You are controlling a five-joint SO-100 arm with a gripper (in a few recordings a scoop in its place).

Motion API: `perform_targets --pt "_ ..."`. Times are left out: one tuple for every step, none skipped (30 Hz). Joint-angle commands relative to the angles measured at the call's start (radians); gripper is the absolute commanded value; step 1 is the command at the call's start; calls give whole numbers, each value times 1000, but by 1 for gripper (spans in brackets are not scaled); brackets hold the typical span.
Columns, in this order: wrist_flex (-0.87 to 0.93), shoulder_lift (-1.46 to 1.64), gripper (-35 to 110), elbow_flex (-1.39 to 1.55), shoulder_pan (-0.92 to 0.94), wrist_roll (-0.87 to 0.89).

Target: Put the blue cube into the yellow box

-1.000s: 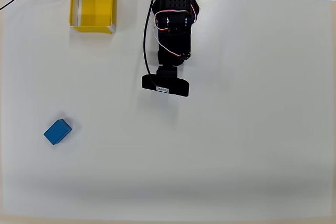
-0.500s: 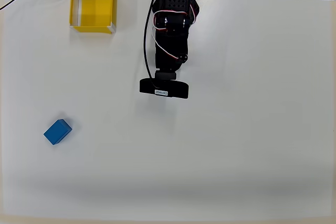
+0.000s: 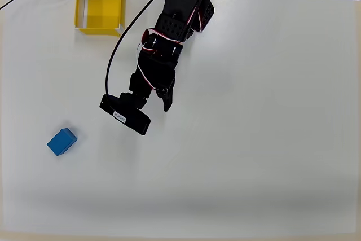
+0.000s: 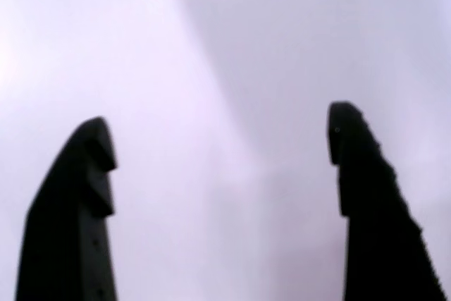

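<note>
The gripper [image 4: 218, 132] hangs with its fingers spread wide and nothing between them, over bare table [image 3: 254, 139]. It should swing further toward the lower left and square its fingers to the blue cube [image 3: 61, 141], a small matte block lying askew, well apart from the yellow box [image 3: 100, 8].

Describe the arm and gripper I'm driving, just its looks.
The arm is black, with red and white wires looping along its joints and a black cable hanging off one side. A black bar-shaped camera carries a small white label. The gripper has two black, tapered fingers.
</note>
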Motion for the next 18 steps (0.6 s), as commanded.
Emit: perform_targets --pt "-86 -144 36 -247 104 12" --pt "-87 -190 35 -290 124 20" --pt "-87 -241 35 -341 147 25" --pt "-91 -287 35 -387 169 31" --pt "-101 -331 35 -423 189 41" --pt "-107 -376 35 -466 207 52" --pt "-109 -422 35 -506 227 52" --pt "-115 -469 35 -546 249 57" --pt "-118 -515 36 -583 268 58" --pt "-120 -558 37 -617 287 57" --pt "-132 -601 39 -646 301 57" --pt "-146 -637 40 -672 311 58" --pt "-153 -675 43 -703 321 60" --pt "-153 -707 45 -729 327 60" --pt "-158 -742 47 -762 333 61" --pt "-161 -776 48 -793 336 66" --pt "-167 -811 49 -827 339 67" --pt "-178 -841 50 -853 342 64"
